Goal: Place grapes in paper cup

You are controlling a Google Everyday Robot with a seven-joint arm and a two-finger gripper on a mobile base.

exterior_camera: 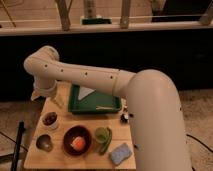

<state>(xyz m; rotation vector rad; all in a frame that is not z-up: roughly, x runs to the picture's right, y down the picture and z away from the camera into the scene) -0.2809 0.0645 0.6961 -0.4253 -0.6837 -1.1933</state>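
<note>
The paper cup (50, 121) is a short white cup at the left side of the wooden table (55, 159). The grapes (49, 118), dark reddish-brown lumps, sit inside its rim. My arm sweeps in from the right and bends down at the table's far left corner. The gripper (55, 101) hangs high above and behind the paper cup, next to the tray's left edge, apart from the cup.
A green tray (95, 106) lies at the back with a white sheet in it. A brown bowl (76, 141) holds an orange lump. A grey metal cup (44, 143) stands front left, a green cup (102, 135) centre, a blue sponge (120, 153) front right.
</note>
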